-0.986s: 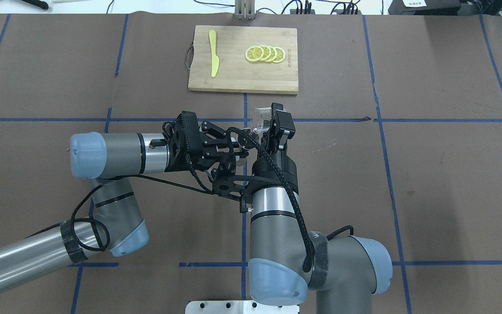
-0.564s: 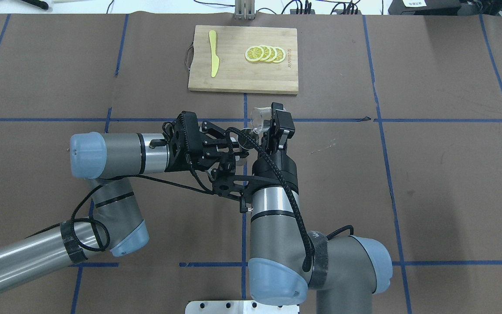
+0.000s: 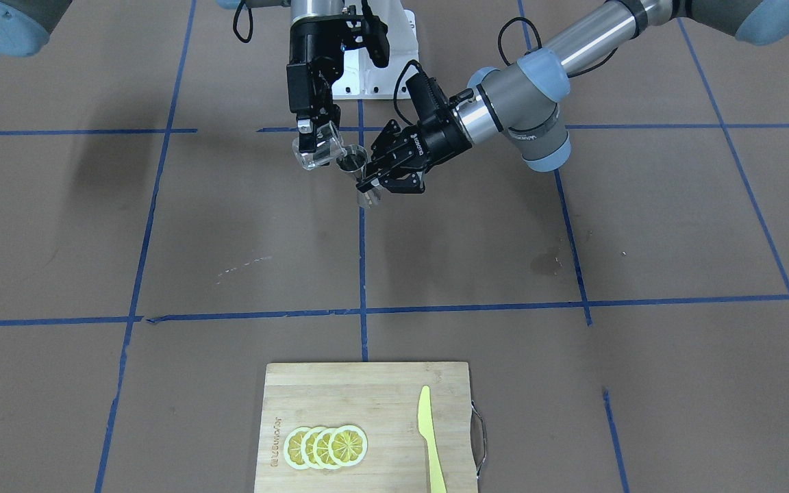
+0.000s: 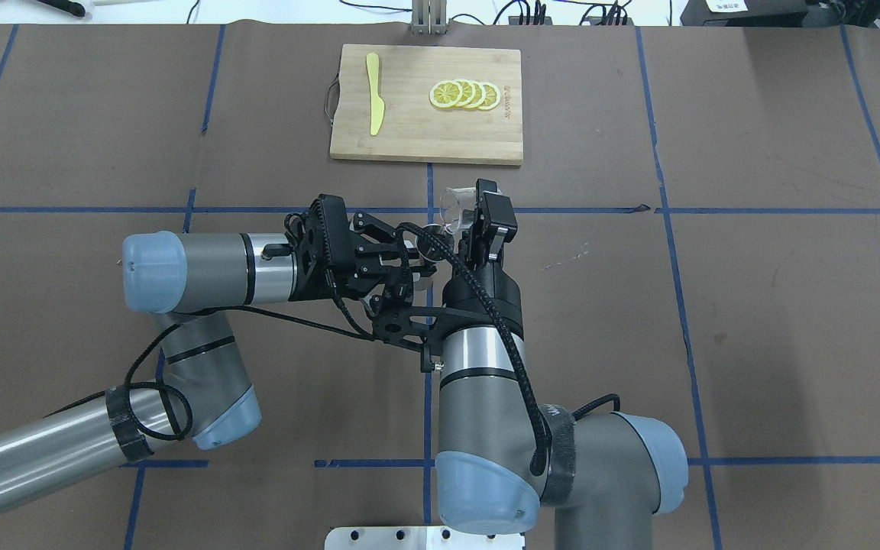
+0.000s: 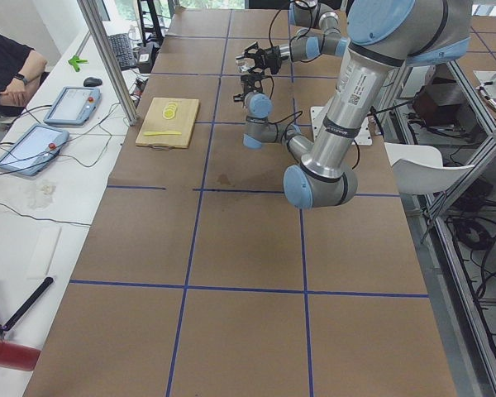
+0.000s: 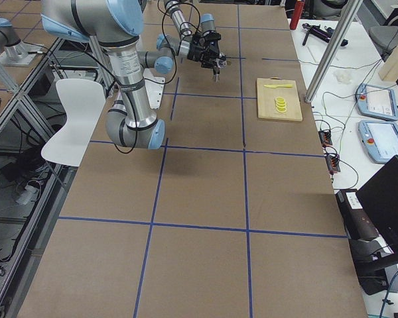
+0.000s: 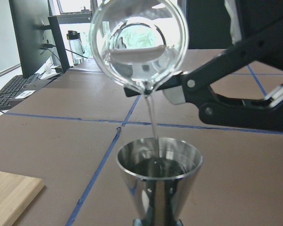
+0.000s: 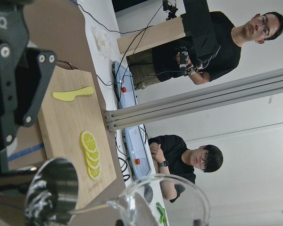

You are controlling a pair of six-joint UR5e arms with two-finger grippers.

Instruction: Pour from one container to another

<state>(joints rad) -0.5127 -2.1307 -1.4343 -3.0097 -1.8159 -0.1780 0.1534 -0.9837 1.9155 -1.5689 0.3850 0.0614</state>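
From the front-facing camera, the right gripper (image 3: 315,140) pinches the glass cup (image 3: 317,154) across its side wall and holds it tipped. The cup's lip leans toward the jigger (image 3: 360,177), which the left gripper (image 3: 382,177) clamps at the narrow waist. Both vessels hang above the counter (image 3: 572,239).

From overhead, the glass cup (image 4: 454,206) lies just beyond the jigger (image 4: 431,238), its lip over the open mouth.

In the two side views the grippers meet far up the counter, too small to read.

In the left wrist view, a thin clear stream (image 7: 153,117) falls from the glass cup (image 7: 139,44) into the jigger (image 7: 159,179). The glass looks rigid, smooth and brittle, so a moderate squeeze at mid-wall suits it. The polished steel is stiff and probably slippery, and it gets top-heavy as it fills. The waist is the sound hold, since the flaring cones block sliding.

In the right wrist view, the glass cup (image 8: 165,202) fills the foreground with the jigger (image 8: 54,190) beside it.
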